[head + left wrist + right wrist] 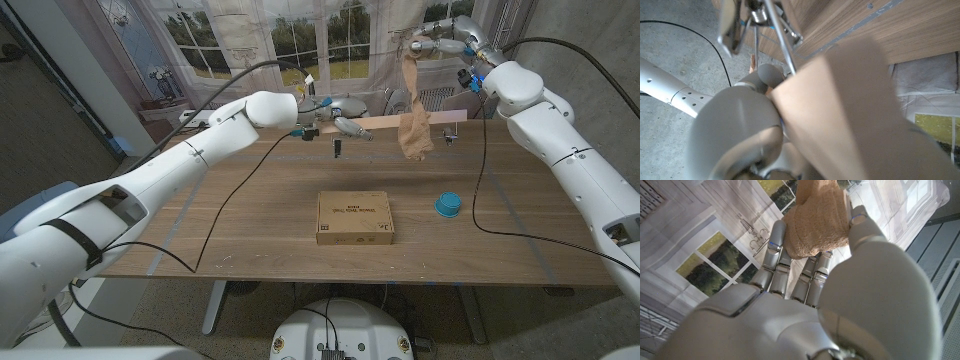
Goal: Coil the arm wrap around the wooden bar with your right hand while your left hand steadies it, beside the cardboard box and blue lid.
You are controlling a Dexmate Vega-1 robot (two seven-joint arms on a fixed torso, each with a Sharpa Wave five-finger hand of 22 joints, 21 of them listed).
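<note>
Arm wrap (pixel 413 105) pinched, held high by right hand (pixel 432 42). Wooden bar (pixel 400 121) gripped by left hand (pixel 335 116). Wrap best kept tight, bar kept still, loops laid side by side.

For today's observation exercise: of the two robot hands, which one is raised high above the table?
The right hand, lifted well above the table holding the tan fabric arm wrap; the left hand stays low at the long wooden bar.
</note>
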